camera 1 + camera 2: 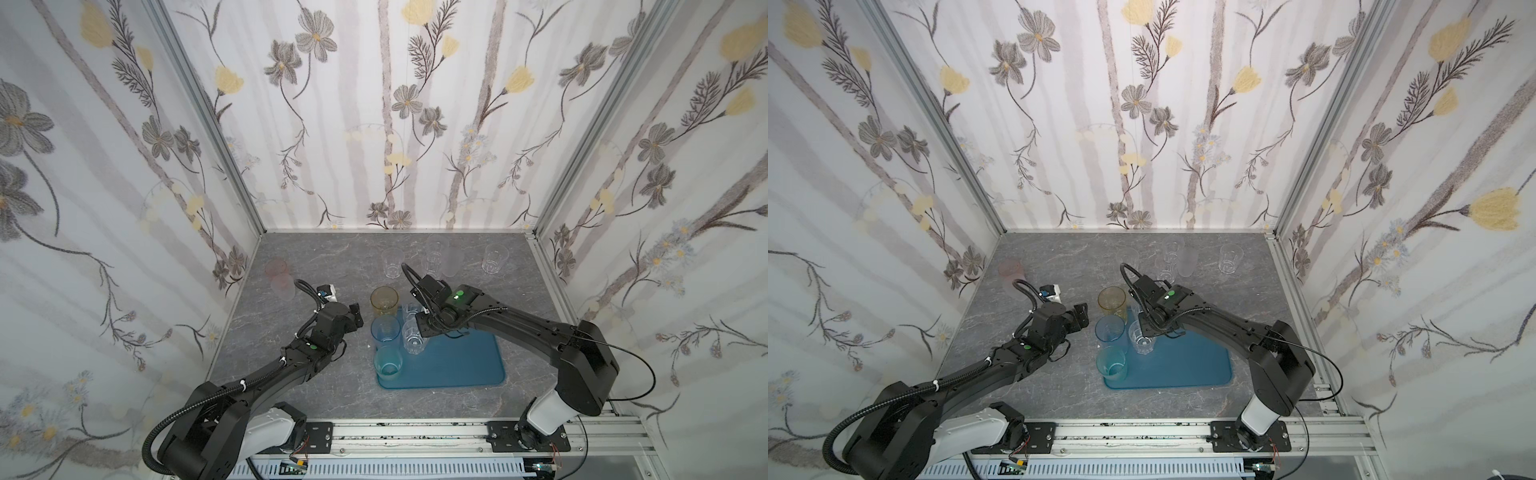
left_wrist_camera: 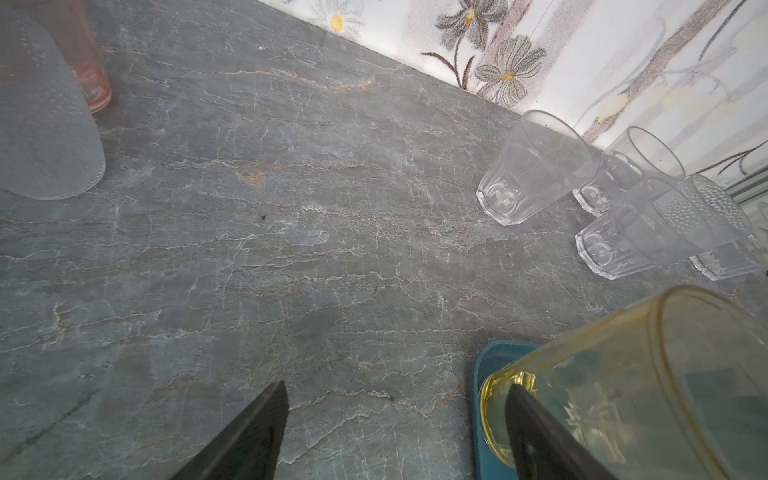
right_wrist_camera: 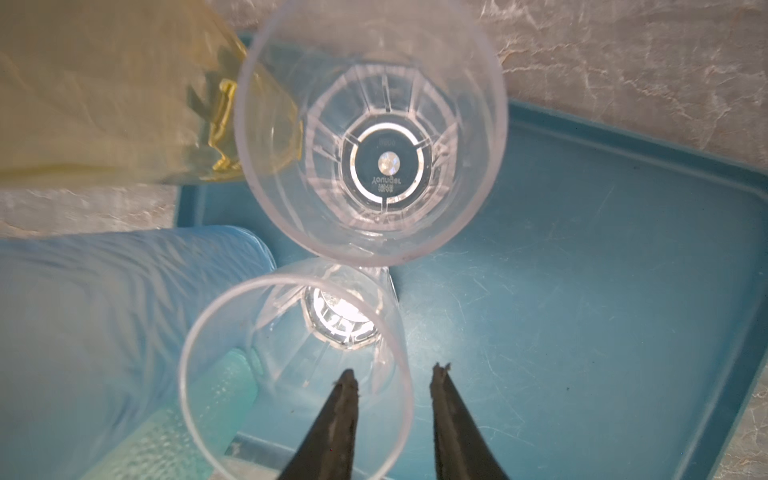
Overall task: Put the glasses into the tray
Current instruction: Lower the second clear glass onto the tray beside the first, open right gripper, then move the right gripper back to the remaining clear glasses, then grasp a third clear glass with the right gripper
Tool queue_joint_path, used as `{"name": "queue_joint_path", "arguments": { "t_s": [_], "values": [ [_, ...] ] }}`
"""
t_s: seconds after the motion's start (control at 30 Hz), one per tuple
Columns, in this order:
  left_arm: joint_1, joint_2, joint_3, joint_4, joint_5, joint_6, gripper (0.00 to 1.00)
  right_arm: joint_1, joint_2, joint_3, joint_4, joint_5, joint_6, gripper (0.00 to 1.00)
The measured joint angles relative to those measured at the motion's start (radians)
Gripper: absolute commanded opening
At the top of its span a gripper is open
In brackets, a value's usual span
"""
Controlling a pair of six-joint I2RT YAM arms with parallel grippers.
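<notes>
The teal-blue tray (image 1: pixel 457 365) lies at the table's front middle. Along its left side stand an amber glass (image 1: pixel 384 301), a light blue glass (image 1: pixel 385 330) and a teal glass (image 1: pixel 387 363), with two clear glasses (image 1: pixel 414 338) beside them. My right gripper (image 3: pixel 395 370) is open above the nearer clear glass (image 3: pixel 291 353). One finger is inside the rim, the other outside, and neither presses the wall. My left gripper (image 1: pixel 355 318) is open and empty over the table, just left of the amber glass (image 2: pixel 644 395).
Four clear glasses (image 1: pixel 392 262) and a frosted one (image 1: pixel 453 262) stand on the table near the back wall. A pink glass (image 1: pixel 275 268) and a second frosted glass (image 1: pixel 284 286) stand at the far left. The tray's right half (image 3: pixel 582 291) is bare.
</notes>
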State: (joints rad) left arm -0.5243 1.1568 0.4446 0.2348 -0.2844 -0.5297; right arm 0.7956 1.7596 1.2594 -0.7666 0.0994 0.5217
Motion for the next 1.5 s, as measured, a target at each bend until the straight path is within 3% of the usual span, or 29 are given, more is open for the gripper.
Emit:
{"name": "queue_joint_path", "arguments": {
  "t_s": [0.13, 0.3, 0.43, 0.73, 1.27, 1.37, 1.5],
  "values": [
    [-0.016, -0.03, 0.006, -0.018, -0.052, 0.001, 0.83, -0.116, -0.068, 0.01, 0.016, -0.005, -0.006, 0.44],
    [-0.069, -0.075, 0.025, -0.031, -0.133, 0.023, 0.84, -0.385, -0.09, -0.022, 0.137, -0.054, -0.005, 0.46],
    [-0.119, -0.091, 0.044, -0.036, -0.177, 0.052, 0.86, -0.577, -0.056, -0.045, 0.276, -0.105, 0.055, 0.47],
    [-0.131, -0.178, 0.021, -0.074, -0.199, 0.089, 0.88, -0.829, 0.114, 0.048, 0.455, -0.18, 0.18, 0.5],
    [-0.124, -0.215, -0.014, -0.084, -0.159, 0.103, 0.88, -0.942, 0.418, 0.258, 0.493, -0.259, 0.245, 0.46],
    [-0.123, -0.217, -0.021, -0.083, -0.158, 0.103, 0.88, -0.94, 0.459, 0.272, 0.493, -0.278, 0.244, 0.4],
    [-0.123, -0.222, -0.028, -0.085, -0.157, 0.103, 0.88, -0.939, 0.485, 0.271, 0.492, -0.302, 0.245, 0.23]
  ]
}}
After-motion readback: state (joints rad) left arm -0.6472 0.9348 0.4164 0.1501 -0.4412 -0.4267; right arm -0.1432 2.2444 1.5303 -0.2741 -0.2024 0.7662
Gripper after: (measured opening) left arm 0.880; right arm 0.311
